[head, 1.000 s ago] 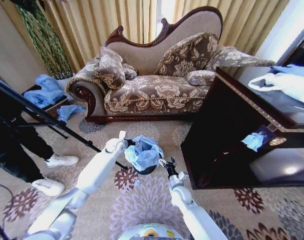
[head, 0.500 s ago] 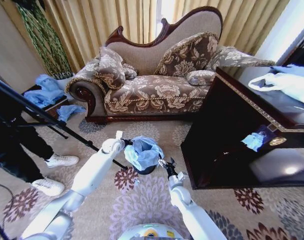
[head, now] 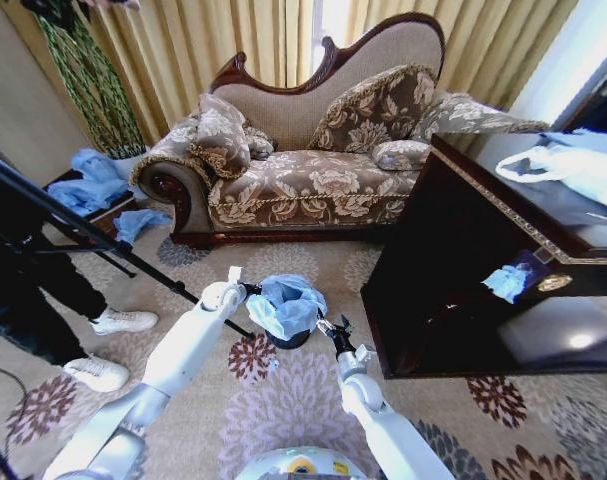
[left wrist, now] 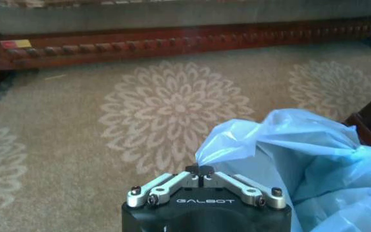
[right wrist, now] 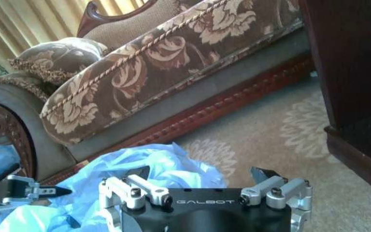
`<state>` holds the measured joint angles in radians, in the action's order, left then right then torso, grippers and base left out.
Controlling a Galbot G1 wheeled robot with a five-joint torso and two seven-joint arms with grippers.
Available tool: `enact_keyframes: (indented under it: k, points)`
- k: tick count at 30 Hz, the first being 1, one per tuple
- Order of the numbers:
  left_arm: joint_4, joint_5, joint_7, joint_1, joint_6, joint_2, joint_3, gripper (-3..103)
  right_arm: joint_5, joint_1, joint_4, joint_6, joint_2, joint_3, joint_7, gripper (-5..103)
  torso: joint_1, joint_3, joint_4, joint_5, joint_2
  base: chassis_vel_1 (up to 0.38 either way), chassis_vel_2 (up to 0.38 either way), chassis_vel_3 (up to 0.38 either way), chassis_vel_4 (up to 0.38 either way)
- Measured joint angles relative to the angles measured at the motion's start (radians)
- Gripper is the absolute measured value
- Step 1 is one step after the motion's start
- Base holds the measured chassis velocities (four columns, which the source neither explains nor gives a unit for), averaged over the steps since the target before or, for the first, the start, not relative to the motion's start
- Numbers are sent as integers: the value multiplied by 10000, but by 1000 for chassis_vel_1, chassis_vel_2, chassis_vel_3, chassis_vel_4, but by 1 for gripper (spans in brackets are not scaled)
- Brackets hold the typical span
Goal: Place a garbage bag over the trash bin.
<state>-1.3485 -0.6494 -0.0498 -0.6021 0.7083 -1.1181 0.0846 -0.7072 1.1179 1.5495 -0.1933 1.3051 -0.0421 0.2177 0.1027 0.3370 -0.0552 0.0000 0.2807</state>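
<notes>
Plastic of the garbage bag (head: 286,303) lies draped over the trash bin (head: 292,339), which stands on the patterned carpet (head: 303,400) in front of the sofa (head: 313,160). The left gripper (head: 251,289) sits at the bin's left edge with its fingers pressed together on a fold of the bag, having drifted slightly lower and nearer the robot than a second ago. The right gripper (head: 330,326) waits just right of the bin, fingers spread apart, barely moved.
</notes>
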Motion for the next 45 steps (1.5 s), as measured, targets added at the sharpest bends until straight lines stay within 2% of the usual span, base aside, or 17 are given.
enact_keyframes:
  k: [7, 11, 17, 28, 39, 45]
  points:
    - [101, 46, -2, -85, -107, 252, 153, 0, 33, 9, -57, -1, 62, 22, -10, 100, 0, 0, 3, 0, 0, 0, 0, 0, 0]
    - [587, 216, 110, -89, -349, 262, 184, 0, 68, 5, -82, -8, 115, 69, -17, 100, 0, 0, 3, 0, 0, 0, 0, 0, 0]
    - [1549, 439, 298, -63, -917, -80, 122, 0, 111, 56, 4, -19, 27, 139, -2, 100, 0, 0, 2, -1, 0, 0, 0, 0, 0]
    - [3121, 1107, 929, 125, -2522, -698, -71, 0, 168, 49, 104, -47, 41, 200, 43, 100, 0, 0, 3, 0, 0, 0, 0, 0, 0]
    - [3982, 1485, 1242, 228, -3321, -1120, -123, 0, 219, 28, 221, -82, 51, 334, 97, 100, 0, 0, 1, 1, 0, 0, 0, 0, 0]
    - [3802, 1586, 1249, 156, -3415, -1177, -112, 0, 246, 10, 306, -85, 35, 385, 176, 100, 0, 0, 2, -1, 0, 0, 0, 0, 0]
